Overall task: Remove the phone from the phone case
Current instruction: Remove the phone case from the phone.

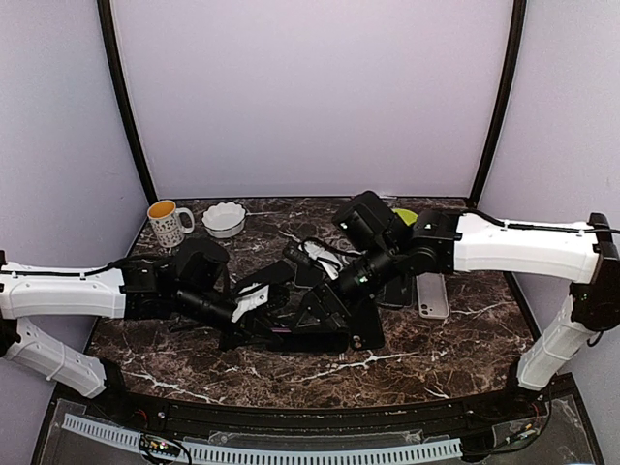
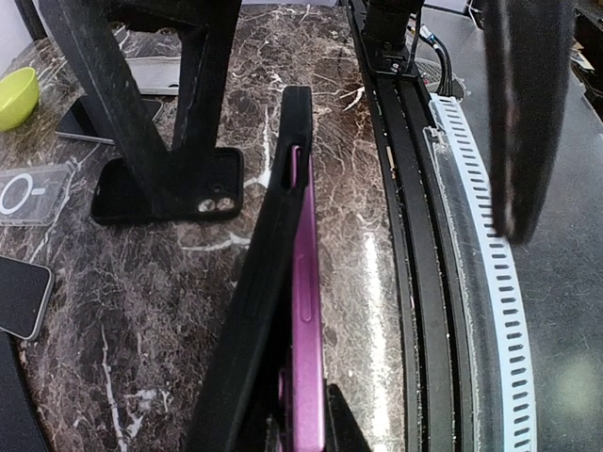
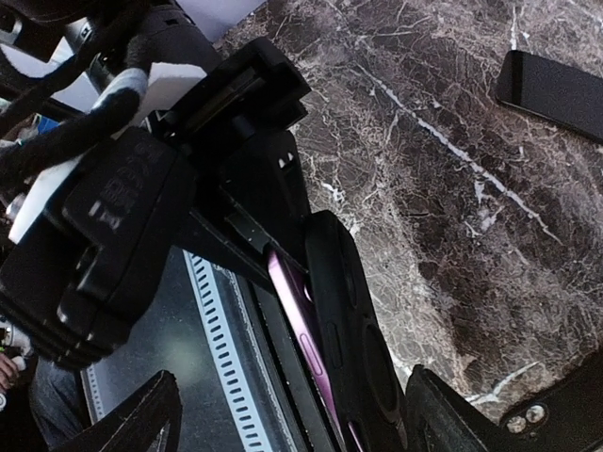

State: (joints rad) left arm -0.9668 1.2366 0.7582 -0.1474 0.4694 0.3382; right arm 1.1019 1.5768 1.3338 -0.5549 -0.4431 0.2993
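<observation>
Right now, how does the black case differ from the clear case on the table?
The black case is opaque, the clear case see-through. The black case stands on edge with a purple phone in it; the clear case lies flat and looks empty. Both are phone cases.

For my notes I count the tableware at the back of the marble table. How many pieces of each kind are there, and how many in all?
Mugs: 1, the white patterned ceramic mug
Bowls: 2, the white scalloped bowl and the lime-green bowl
Total: 3
</observation>
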